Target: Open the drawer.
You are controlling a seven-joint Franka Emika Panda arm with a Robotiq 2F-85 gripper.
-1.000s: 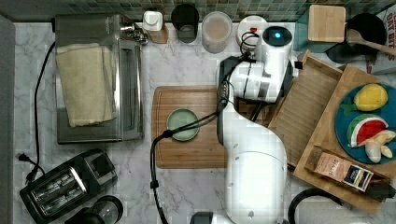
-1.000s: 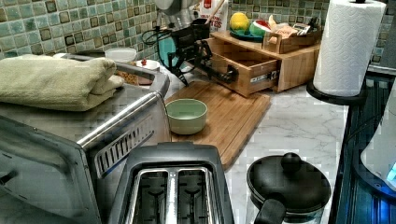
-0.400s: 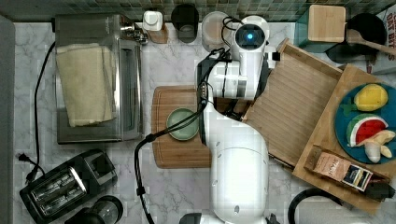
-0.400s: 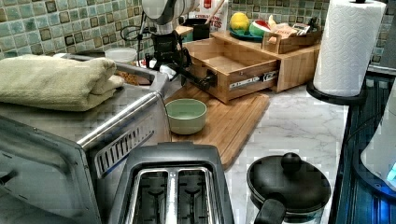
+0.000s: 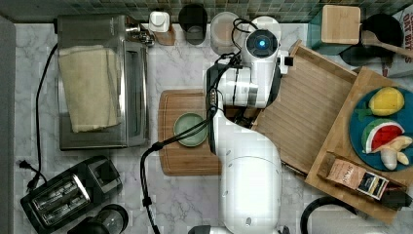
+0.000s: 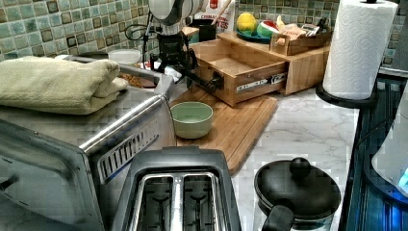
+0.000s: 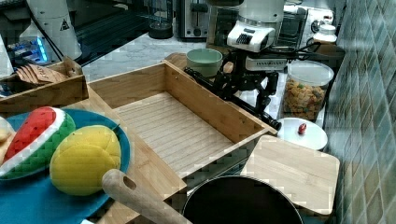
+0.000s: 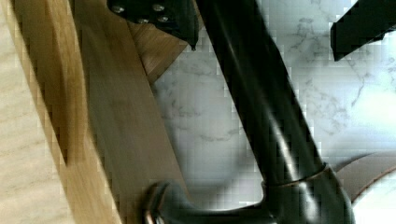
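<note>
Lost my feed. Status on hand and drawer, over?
Hand open, fingers astride black bar handle. Drawer pulled well out, ribbed floor bare. Green bowl on cutting board close in front.

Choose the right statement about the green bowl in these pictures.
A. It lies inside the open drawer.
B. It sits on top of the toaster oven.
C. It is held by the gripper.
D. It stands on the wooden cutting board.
D: in the top view the green bowl rests on the cutting board, outside the drawer and apart from the gripper.
</note>
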